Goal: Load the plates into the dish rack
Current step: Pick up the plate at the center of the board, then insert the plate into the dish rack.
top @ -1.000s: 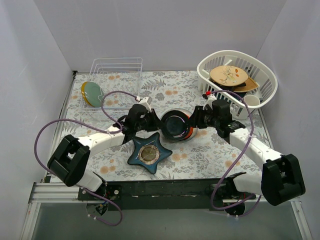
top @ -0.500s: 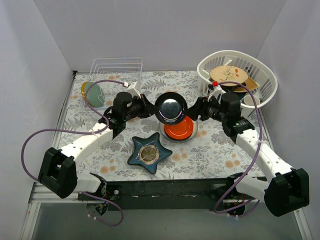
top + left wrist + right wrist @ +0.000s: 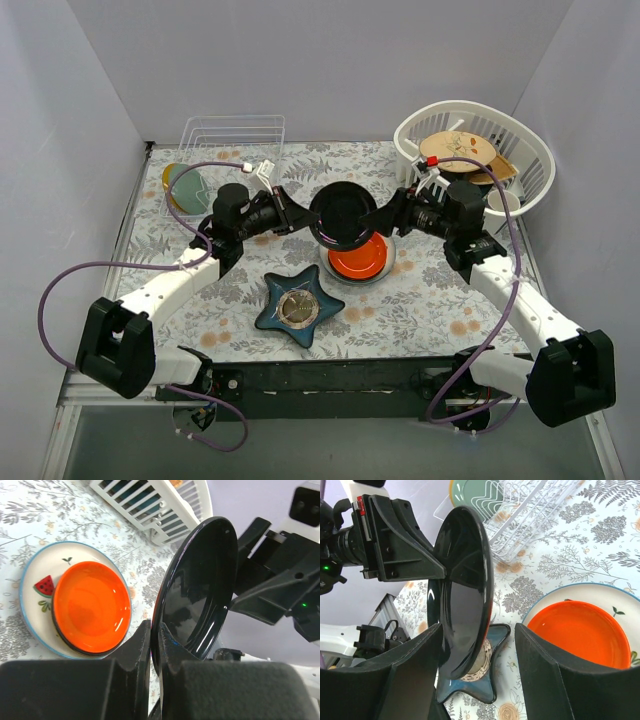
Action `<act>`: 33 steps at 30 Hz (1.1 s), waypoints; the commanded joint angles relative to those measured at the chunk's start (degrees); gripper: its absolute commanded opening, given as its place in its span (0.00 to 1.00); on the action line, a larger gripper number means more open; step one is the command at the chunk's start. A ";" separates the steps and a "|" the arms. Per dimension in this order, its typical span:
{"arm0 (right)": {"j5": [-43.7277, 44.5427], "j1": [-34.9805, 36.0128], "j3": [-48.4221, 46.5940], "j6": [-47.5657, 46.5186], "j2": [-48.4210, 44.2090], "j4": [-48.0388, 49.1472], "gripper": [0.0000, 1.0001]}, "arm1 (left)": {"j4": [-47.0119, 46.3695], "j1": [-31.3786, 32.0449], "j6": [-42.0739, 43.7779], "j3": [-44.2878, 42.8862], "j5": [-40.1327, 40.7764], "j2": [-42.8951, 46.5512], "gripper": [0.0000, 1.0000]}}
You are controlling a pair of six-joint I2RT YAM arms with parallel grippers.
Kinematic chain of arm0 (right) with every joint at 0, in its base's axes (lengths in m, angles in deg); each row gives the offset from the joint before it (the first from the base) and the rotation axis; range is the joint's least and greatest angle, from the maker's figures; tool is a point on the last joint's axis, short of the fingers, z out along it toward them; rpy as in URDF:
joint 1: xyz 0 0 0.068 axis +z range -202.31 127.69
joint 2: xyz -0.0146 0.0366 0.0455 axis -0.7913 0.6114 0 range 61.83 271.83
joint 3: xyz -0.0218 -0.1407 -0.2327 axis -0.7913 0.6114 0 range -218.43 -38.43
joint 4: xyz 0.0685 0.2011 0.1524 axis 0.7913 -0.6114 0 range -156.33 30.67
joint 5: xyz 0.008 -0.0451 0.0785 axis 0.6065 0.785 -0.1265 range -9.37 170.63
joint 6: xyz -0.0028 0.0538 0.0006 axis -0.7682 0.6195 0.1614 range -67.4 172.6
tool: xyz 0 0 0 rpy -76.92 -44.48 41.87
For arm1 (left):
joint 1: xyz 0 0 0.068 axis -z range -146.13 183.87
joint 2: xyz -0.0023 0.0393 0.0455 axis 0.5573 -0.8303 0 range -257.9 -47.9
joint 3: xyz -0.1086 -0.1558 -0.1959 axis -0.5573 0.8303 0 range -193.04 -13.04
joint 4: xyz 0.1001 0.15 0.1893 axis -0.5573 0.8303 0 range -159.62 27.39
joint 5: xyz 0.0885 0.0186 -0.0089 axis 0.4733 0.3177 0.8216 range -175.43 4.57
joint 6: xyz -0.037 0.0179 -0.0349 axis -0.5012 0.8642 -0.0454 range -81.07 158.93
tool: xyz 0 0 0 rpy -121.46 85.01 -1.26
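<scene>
Top external view gives you the black plate (image 3: 342,215) held up on edge above the middle of the bench (image 3: 420,300), between the two arms. Your left gripper (image 3: 300,214) has its jaws pinched narrow on the plate's left rim. Your right gripper (image 3: 386,218) has its jaws spread wide astride the right rim, and the right wrist view shows a clear gap between one finger and the plate. Just below the black plate, the orange-red plate (image 3: 358,260) lies flat on a white plate with a watermelon slice (image 3: 37,572). The dish rack (image 3: 235,130) sits at the far left, with the teal plate (image 3: 190,188) and the yellow plate (image 3: 166,178) standing on edge at its left end. A blue star dish (image 3: 298,306) lies near the bench's middle. A white basket (image 3: 533,158) of dishes stands far right.
</scene>
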State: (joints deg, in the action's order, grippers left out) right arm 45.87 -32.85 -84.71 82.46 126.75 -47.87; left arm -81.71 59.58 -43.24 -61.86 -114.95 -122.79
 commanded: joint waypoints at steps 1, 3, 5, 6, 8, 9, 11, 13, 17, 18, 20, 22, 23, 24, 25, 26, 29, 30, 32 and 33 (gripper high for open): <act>-3.56 -0.39 0.05 2.04 0.99 5.84 0.67 | -5.13 -0.14 -2.03 0.74 -4.32 2.91 0.00; -3.99 -0.39 0.23 2.30 0.99 6.20 0.65 | -6.09 -0.14 -2.73 0.92 -4.58 2.91 0.00; -4.17 -0.39 0.58 2.56 0.99 6.81 0.51 | -6.71 -0.14 -2.91 1.09 -5.02 2.82 0.00; -4.26 -0.48 0.67 2.74 0.90 6.82 0.45 | -6.97 -0.14 -3.08 1.27 -5.02 2.82 0.00; -4.43 -0.39 0.75 2.74 0.73 6.91 0.25 | -7.50 -0.14 -3.08 1.62 -5.11 2.82 0.00; -4.52 -0.39 0.84 2.65 0.55 6.91 0.14 | -7.68 -0.14 -3.26 1.79 -5.11 2.91 0.00; -4.35 -0.39 0.93 2.57 0.47 6.38 0.03 | -8.11 -0.14 -3.26 2.23 -5.11 3.00 0.01; -3.91 -0.48 0.67 2.48 0.38 5.68 0.01 | -8.90 -0.14 -3.35 2.67 -5.20 3.26 0.14; -4.35 -0.39 0.23 2.04 0.29 4.88 0.01 | -8.91 -0.14 -3.43 2.76 -5.11 3.35 0.34; -4.00 -0.39 0.14 1.86 -0.06 4.27 0.01 | -8.73 -0.14 -3.43 2.68 -5.02 3.35 0.38; -2.08 -0.39 -0.65 0.90 -0.41 2.78 0.01 | -7.42 -0.14 -3.00 2.33 -4.59 3.52 0.64; -0.49 -0.39 -1.79 -0.59 -1.03 0.15 0.01 | -6.19 -0.14 -2.56 1.62 -3.80 4.14 0.73; 1.26 -0.48 -2.06 -1.03 -1.20 -0.82 0.01 | -4.97 -0.14 -1.95 1.45 -3.53 4.40 0.78; 2.15 -0.39 -2.58 -1.56 -1.47 -1.70 0.01 | -4.34 -0.14 -1.68 0.92 -3.01 4.58 0.85; 3.11 -0.39 -3.11 -2.70 -1.47 -3.80 0.01 | -3.73 -0.14 -1.42 0.74 -3.00 4.93 0.90; 5.04 -0.39 -3.90 -3.41 -1.56 -4.77 0.01 | -3.03 -0.14 -1.41 0.57 -3.00 5.54 0.94; 10.12 -0.39 -6.00 -7.53 -1.29 -10.20 0.01 | -1.97 -0.23 -1.94 -0.84 -3.35 6.34 0.98; 11.55 -0.30 -6.62 -8.85 -0.86 -11.36 0.01 | -1.44 -0.31 -2.38 -1.45 -3.44 6.25 0.98; 16.97 -0.30 -8.20 -13.07 -0.77 -16.10 0.01 | 2.14 -0.31 -2.73 -5.13 -4.40 4.86 0.98; 18.92 -0.30 -8.91 -13.86 -0.59 -16.99 0.01 | 3.82 -0.31 -2.73 -6.54 -4.76 4.06 0.98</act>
State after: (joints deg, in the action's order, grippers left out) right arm 54.37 -33.39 -88.27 75.95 127.15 -58.41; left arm -83.37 59.54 -45.95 -61.88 -118.73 -118.99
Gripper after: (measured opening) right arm 0.101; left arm 0.981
